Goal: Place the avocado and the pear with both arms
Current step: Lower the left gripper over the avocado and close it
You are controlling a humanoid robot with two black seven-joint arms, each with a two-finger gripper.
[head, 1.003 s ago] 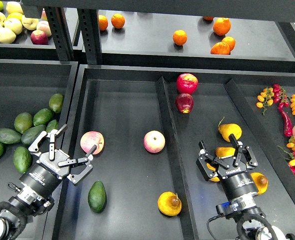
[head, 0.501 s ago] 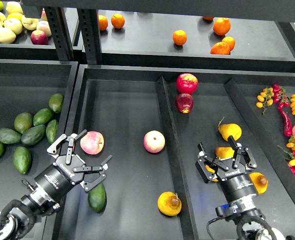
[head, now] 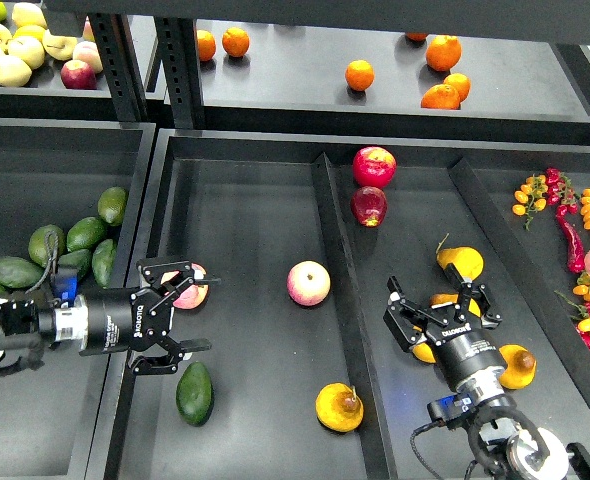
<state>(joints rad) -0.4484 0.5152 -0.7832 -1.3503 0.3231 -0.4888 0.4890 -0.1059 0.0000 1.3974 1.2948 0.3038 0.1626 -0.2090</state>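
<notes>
Ahead of my left gripper (head: 187, 308), open-jawed, the dark tray floor (head: 245, 230) holds two pink-red round apples, one touching its upper finger. The dark green egg-shaped avocado (head: 194, 392) sits just below it, unobstructed from above. My right gripper (head: 439, 311) is crowded by yellow-orange pears (head: 460, 262); a raised divider ridge (head: 337, 290) separates it from the plump yellow-orange pear (head: 339, 407).

Dark green avocado (head: 195, 392) lying free; yellow-orange pear (head: 339, 407) near it.
</notes>
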